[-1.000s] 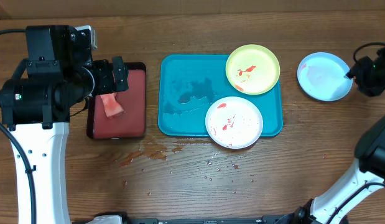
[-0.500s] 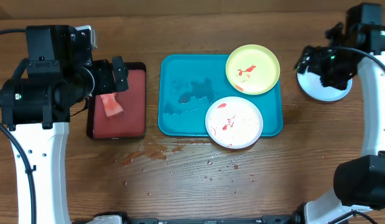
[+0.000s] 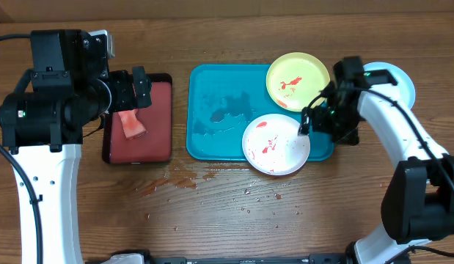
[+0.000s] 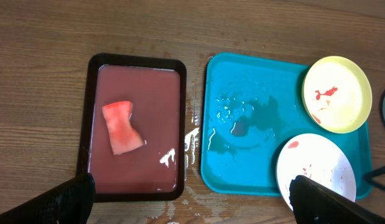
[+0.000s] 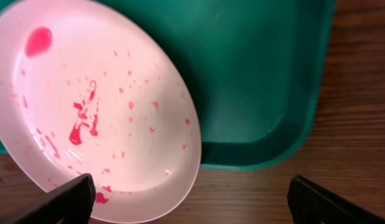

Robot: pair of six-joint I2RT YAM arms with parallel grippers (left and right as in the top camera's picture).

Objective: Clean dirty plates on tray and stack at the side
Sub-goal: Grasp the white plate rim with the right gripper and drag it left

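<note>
The teal tray (image 3: 212, 139) holds the yellow-green plate (image 3: 298, 81) at its far right corner and the white plate (image 3: 276, 144) at its near right, overhanging the rim. Both carry red smears. The light blue plate (image 3: 400, 78) lies on the table to the right of the tray, partly hidden by my right arm. My right gripper (image 3: 309, 125) is open and empty, just above the white plate's right edge (image 5: 86, 106) and the tray's corner (image 5: 260, 74). My left gripper (image 3: 135, 92) is open and empty, high above the red tray.
A black-rimmed red tray (image 3: 165, 81) of reddish liquid stands left of the teal tray, with a pink sponge (image 4: 122, 127) lying in it. Water pools on the teal tray (image 4: 242, 118). Wet reddish spots (image 3: 175, 180) mark the wood in front of both trays.
My right arm has swung left from the light blue plate to the tray's right edge by the white plate. The left arm has not moved.
</note>
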